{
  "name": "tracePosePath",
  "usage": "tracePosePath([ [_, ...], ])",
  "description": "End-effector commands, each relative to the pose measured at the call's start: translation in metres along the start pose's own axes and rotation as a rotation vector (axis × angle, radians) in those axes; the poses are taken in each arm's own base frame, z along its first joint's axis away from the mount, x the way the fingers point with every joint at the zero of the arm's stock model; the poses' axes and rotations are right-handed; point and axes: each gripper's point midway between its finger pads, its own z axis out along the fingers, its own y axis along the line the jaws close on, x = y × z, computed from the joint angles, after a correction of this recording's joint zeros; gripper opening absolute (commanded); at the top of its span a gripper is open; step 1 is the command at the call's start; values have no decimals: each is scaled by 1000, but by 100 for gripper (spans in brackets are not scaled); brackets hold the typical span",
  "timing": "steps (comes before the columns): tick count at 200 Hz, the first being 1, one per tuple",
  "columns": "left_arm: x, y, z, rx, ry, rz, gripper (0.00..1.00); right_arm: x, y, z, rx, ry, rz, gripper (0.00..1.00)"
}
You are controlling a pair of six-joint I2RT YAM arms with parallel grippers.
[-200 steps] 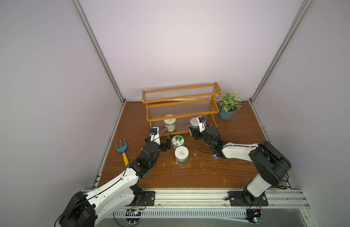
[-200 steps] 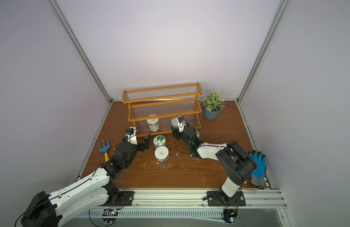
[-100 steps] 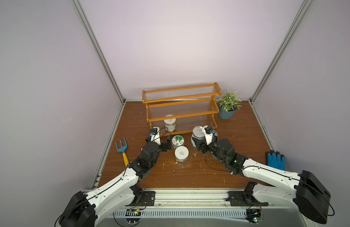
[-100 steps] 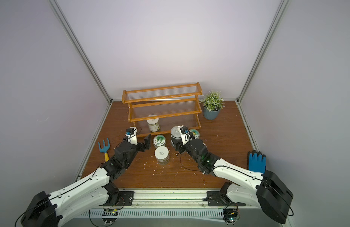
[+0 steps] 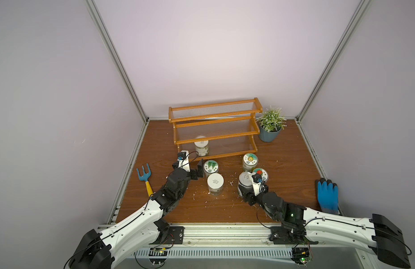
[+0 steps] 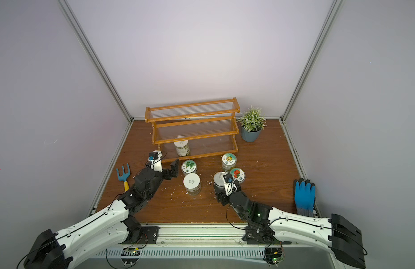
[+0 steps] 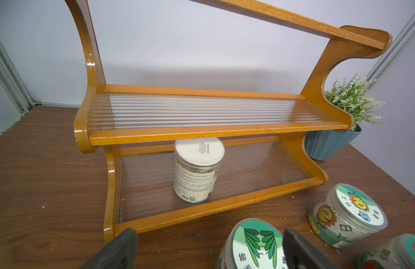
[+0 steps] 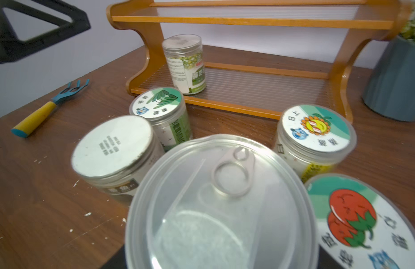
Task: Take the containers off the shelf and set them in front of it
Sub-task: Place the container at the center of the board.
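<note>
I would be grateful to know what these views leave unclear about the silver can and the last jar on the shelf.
- Right gripper: the silver can fills the right wrist view and hides its fingers there.
- Can's base: hidden in every view, so contact with the table is unclear.
- Last jar: the middle tier of the shelf overlaps part of its lid in both top views.
- Plain jar: its lid print is too small to read.

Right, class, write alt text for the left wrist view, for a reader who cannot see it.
One white-lidded jar stands upright on the lowest tier of a wooden shelf whose middle tier is bare. On the brown table in front stand a green-tree jar, a yellow-flower jar and a red-fruit jar, with open jaws nearest the camera.
</note>
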Motion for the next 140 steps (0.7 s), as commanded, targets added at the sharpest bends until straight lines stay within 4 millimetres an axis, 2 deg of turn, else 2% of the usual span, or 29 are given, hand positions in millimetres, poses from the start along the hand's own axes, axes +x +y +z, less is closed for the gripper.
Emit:
tracePosePath([
  [1, -12, -1, -1, 7, -19, -9, 100, -16, -24, -13, 129, -93, 105, 58],
  [30, -10, -1, -1, 11, -15, -6, 100, -6, -40, -22, 187, -90, 125, 58],
  [86, -11, -1, -3, 8, -17, -4, 100, 11, -54, -39, 254, -90, 164, 58],
  [140, -11, -1, -2, 11, -17, -4, 100, 13, -65, -49, 350, -123, 188, 58],
])
